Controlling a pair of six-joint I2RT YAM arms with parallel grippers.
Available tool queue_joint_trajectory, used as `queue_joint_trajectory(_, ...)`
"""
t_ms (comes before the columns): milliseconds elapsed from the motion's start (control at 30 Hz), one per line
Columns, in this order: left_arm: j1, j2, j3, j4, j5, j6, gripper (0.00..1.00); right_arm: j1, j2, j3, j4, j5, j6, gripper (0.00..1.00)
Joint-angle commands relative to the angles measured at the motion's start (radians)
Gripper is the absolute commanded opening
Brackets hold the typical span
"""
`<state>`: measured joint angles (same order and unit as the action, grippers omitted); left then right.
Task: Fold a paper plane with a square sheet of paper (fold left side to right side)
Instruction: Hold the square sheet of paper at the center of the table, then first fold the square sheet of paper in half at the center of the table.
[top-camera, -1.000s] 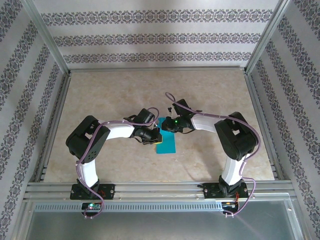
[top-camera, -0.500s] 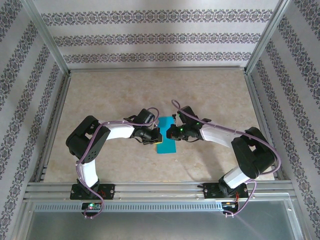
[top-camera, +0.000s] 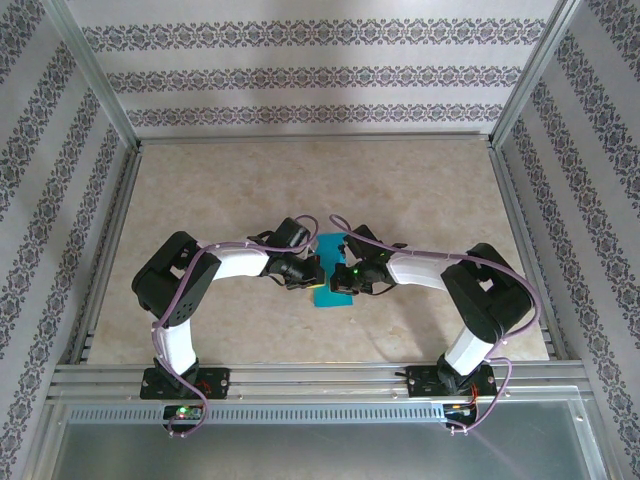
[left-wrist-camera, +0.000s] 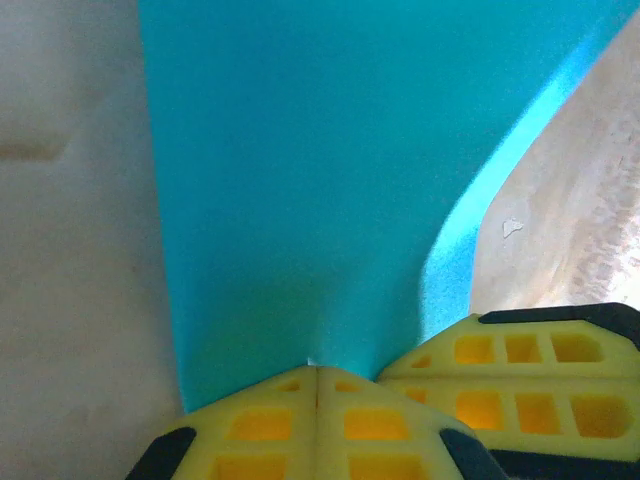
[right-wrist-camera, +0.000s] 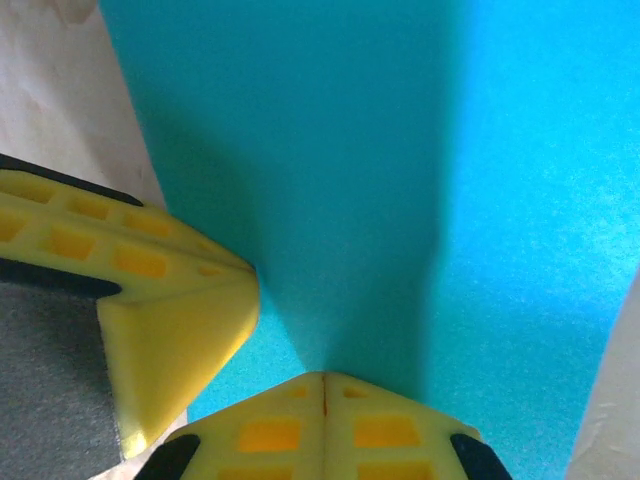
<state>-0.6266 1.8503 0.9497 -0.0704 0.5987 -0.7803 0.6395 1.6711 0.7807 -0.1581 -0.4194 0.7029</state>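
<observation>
At the middle of the table (top-camera: 250, 180), the left claw (left-wrist-camera: 316, 385) and right claw (right-wrist-camera: 322, 390), both clenched, bear down side by side on the teal sheet (top-camera: 328, 296); it lies as a narrow strip, apparently folded once; nose and wing folds seem still to come.

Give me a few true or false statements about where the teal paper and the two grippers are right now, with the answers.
1. The left gripper and the right gripper are both shut. True.
2. The square sheet of paper lies at the far edge of the table. False: it lies near the middle, between the two grippers.
3. The grippers meet at the paper from opposite sides. True.
4. The paper is already a narrow pointed dart. False: from above it looks like an oblong, with no pointed nose.
</observation>
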Motion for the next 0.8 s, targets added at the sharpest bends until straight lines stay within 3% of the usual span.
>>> queue_joint_trajectory(0,-0.004,-0.017,0.021,-0.035,-0.018,-0.017,0.05,0.014,0.032,-0.005,-0.063,0.042,-0.023,0.00)
queue_joint_trajectory(333,0.046,0.004,0.029,0.079,0.012,-0.010,0.05,0.014,0.044,-0.002,-0.131,0.110,-0.064,0.00)
queue_joint_trajectory(767,0.067,0.050,0.028,0.118,-0.029,0.027,0.05,0.010,0.065,0.002,-0.163,0.144,-0.092,0.00)
